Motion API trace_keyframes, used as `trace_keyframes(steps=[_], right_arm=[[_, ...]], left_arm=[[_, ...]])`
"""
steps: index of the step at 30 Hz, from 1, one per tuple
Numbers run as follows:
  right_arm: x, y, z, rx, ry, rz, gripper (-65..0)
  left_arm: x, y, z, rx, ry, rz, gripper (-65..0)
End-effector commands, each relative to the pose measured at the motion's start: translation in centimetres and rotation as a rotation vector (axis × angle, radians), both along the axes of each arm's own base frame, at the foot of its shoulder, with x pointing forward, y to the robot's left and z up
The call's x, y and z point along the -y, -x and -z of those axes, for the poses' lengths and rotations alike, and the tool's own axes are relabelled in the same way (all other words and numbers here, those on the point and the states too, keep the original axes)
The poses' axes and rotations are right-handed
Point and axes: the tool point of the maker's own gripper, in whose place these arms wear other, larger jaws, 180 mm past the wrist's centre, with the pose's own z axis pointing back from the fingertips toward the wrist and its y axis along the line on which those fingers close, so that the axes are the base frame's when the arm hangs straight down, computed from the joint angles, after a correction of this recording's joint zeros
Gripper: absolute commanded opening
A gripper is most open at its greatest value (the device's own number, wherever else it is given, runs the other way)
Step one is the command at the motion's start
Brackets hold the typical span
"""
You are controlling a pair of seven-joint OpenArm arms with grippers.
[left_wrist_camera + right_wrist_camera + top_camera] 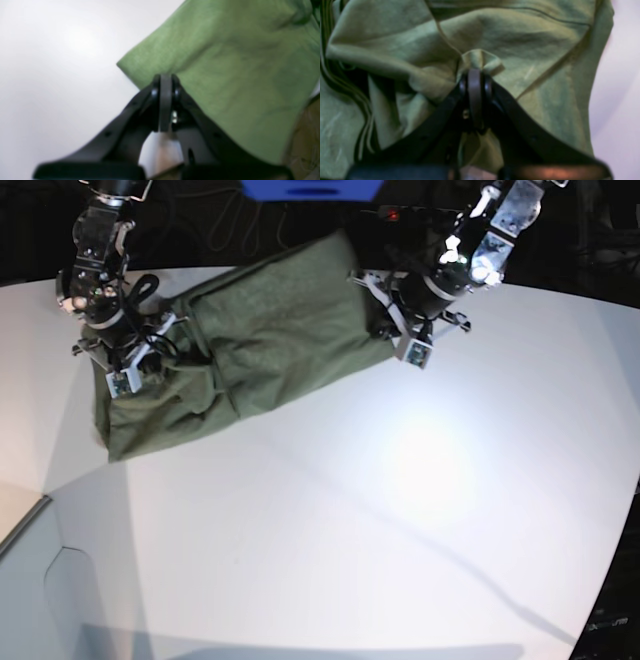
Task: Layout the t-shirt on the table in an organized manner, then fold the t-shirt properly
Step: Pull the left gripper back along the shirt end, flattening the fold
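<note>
Left tool (165,80) clenched on the t-shirt (260,340) edge, right tool (475,75) pinching a bunched fold, both arms bent low over the table (400,510)

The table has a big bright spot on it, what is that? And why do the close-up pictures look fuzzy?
Base view: the bright patch on the table is lamp glare, and a thin, line-like shadow crosses the white top. Left wrist view: the t-shirt and left gripper are soft, out of focus. Right wrist view: blurred too, and dimmer, with the right gripper dark against the cloth.
</note>
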Motion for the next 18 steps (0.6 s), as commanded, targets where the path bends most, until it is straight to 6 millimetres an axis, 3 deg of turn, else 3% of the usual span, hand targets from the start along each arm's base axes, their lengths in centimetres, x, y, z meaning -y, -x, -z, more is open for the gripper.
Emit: trace_keyframes(steps=[1,8,18], right_arm=[[0.1,0.5,0.5,-0.042,0.021,-0.015,-65.0],[0.1,0.4,0.4,-0.040,0.021,-0.015,-65.0],[0.3,1.2,0.6,-0.051,0.028,-0.015,-65.0]], left_arm=[[0.0,-1.3,-0.3,0.022,-0.001,-0.013,-64.9],[-1.6,-4.1,1.4,0.010,-0.048,-0.044,-64.9],[-4.4,-11.0,-0.2,0.090,-0.117,-0.073,-64.9]])
